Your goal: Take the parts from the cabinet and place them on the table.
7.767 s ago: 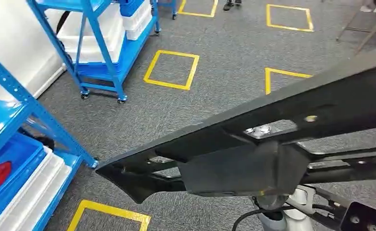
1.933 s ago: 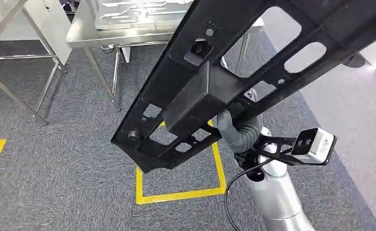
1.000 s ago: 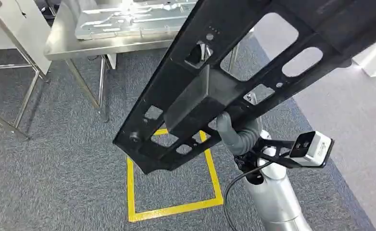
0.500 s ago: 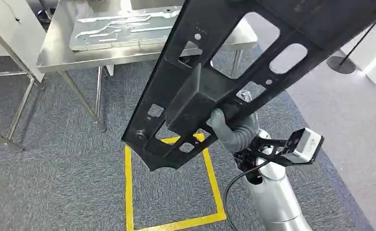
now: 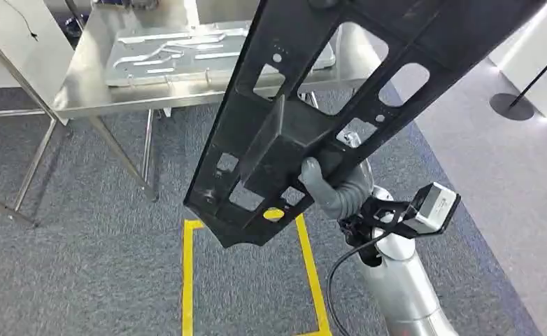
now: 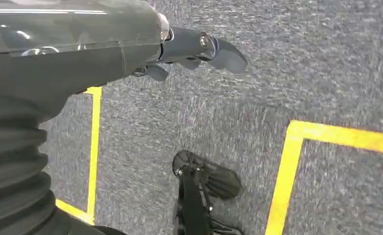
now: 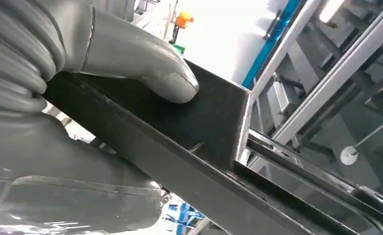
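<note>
A long black frame part (image 5: pixel 341 91) with several cut-outs slants across the head view. My right hand (image 5: pixel 330 185) grips it from below at its boxy middle block. In the right wrist view the grey thumb (image 7: pixel 145 68) presses on the black part (image 7: pixel 214 127). Ahead stands a steel table (image 5: pixel 82 91) with a silver stamped panel (image 5: pixel 180 52) lying on it; the black part's upper end overlaps the table's right half in the picture. My left hand (image 6: pixel 189 49) hangs over the grey carpet, fingers stretched out, holding nothing.
A yellow taped square (image 5: pixel 187 280) marks the carpet just before the table. A second steel table's legs (image 5: pixel 19 77) stand at the left. A round black stand base (image 5: pixel 512 106) sits on the smooth floor at the right.
The camera has turned from the blue shelving to the steel table, which has come nearer over the last second. The black part stays in my right hand.
</note>
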